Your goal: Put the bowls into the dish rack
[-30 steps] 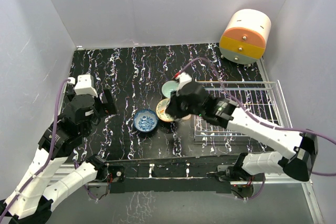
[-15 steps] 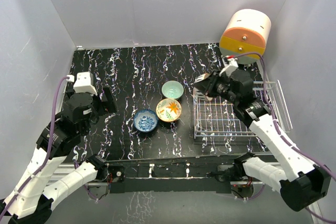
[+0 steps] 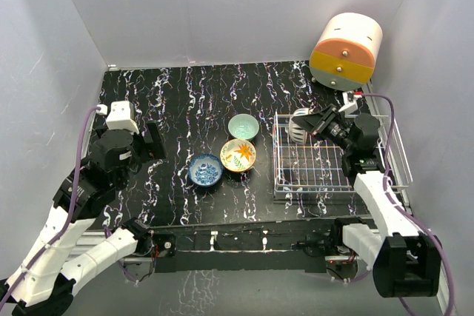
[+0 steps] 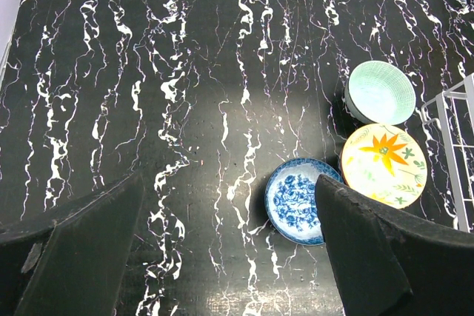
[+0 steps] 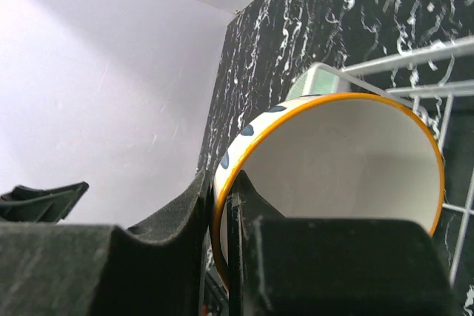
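Grip: our right gripper pinches the white orange-rimmed bowl | we hold it over the white wire dish rack to set inside | left gripper wide, empty

A lab test booth: plain white panels box in a black marbled table, and cabled robot arms are bolted at its near edge.

1. On the table, left of the dish rack, three bowls are set: the far bowl nearest the rack, the middle bowl, and the near bowl farthest left.
2. A fourth bowl is held in the right gripper over the rack's far left corner.
3. The drawer unit is placed behind the rack.
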Robot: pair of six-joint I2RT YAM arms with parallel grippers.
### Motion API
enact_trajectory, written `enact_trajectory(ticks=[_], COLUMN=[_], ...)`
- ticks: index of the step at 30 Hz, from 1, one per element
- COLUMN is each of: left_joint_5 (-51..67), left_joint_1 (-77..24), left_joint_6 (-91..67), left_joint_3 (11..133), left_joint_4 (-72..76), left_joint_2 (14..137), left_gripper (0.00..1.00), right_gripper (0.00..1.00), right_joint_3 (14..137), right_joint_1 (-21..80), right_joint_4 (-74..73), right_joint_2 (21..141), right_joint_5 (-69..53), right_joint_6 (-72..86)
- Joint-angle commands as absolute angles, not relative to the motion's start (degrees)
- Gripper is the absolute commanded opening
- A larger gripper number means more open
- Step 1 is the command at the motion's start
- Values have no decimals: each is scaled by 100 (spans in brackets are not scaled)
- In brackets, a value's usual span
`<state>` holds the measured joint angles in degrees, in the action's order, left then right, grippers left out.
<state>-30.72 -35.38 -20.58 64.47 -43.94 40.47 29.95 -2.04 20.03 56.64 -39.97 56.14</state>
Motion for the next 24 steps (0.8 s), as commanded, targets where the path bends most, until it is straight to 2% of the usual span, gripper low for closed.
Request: enact_trajectory(ticks=[1,10,24], left_joint_5=[-3080,-3076,-3048], left_joint_1=[-3568,-3568,-3568], left_joint_6=[-1969,-1964,-1977], left_joint_3=[6560,6562,6624], left_joint_4=[-4508,-4454,-4443], left_joint_2=[4072,4174,4356], left_gripper=[97,97,97], right_gripper=[8,8,8], right_joint_3=[2526,2198,1789], right_joint_1=[-549,-615,-684], right_joint_4=[4670,5727,9719], right_joint_2=[6039,6914,9536], right_joint_5=[-4893,-5067,-5341], right_joint_6=[6929,7291,9369])
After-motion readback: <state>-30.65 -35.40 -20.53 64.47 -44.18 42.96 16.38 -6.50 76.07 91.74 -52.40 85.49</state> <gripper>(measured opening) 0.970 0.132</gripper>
